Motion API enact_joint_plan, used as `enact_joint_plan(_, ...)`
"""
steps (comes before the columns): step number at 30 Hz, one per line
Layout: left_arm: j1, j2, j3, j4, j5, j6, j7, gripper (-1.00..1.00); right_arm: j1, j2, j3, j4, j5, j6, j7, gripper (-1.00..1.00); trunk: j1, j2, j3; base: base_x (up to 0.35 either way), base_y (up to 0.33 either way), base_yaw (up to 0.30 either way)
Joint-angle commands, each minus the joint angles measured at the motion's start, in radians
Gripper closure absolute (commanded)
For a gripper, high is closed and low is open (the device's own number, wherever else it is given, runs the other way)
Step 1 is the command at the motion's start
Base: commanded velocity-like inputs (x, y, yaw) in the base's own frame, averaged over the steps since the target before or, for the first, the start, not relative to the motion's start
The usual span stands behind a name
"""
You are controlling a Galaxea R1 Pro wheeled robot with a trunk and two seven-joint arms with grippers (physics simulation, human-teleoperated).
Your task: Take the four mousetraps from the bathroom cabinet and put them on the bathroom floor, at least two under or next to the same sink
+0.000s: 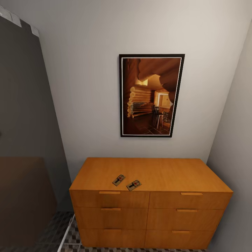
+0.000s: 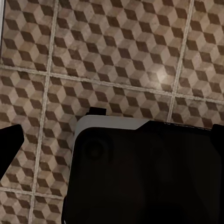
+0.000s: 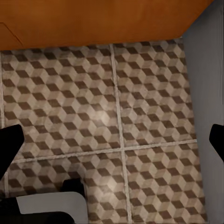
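Facing the cabinet (image 1: 150,196), you see two mousetraps (image 1: 118,180) (image 1: 133,184) lying side by side near the front edge of its flat top, within easy reach. Both grippers (image 2: 112,142) (image 3: 112,140) hang empty over the bathroom floor (image 3: 140,116), jaws spread wide and ready for a pickup.

From my head camera, two mousetraps (image 1: 118,180) (image 1: 133,185) lie on the cabinet (image 1: 168,173) top near its front edge, too small for me to make out their wire parts. The cabinet's lowest drawers show whole just above the picture's lower edge, and the bathroom floor (image 1: 73,238) shows as a dim strip at the cabinet's near left foot. A dark panel (image 1: 24,115) at my left runs out of frame.

On my left tool (image 2: 114,142), both fingertips are cut by the picture's sides, and my own dark body hides the tiles beyond. On my right tool (image 3: 114,140), the fingertips are cropped likewise.
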Motion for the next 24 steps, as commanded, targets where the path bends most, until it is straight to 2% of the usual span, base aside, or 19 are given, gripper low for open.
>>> enact_joint_plan(1,0.000,0.000,0.007,0.001,0.004,-0.004,0.000,-1.00,0.000,-0.004,-0.014,-0.041,-0.002,0.040,0.016,-1.00,0.000,-0.001,-0.001,0.000,0.000,0.000)
enact_joint_plan(11,0.000,-0.001,0.006,0.001,0.002,-0.001,-0.001,-1.00,0.003,-0.019,-0.089,-0.261,-0.012,0.258,0.052,-1.00,0.000,-0.001,-0.001,0.000,0.000,0.000)
enact_joint_plan(18,0.000,-0.002,0.005,0.001,0.001,0.000,-0.001,-1.00,0.003,-0.022,-0.106,-0.341,-0.010,0.315,0.057,-1.00,0.000,-0.001,-0.001,0.000,0.000,0.000)
enact_joint_plan(24,0.000,-0.002,0.004,0.001,0.001,0.000,-0.001,-1.00,0.002,-0.021,-0.109,-0.362,-0.009,0.329,0.059,-1.00,0.000,-0.001,-0.001,0.000,0.000,0.000)
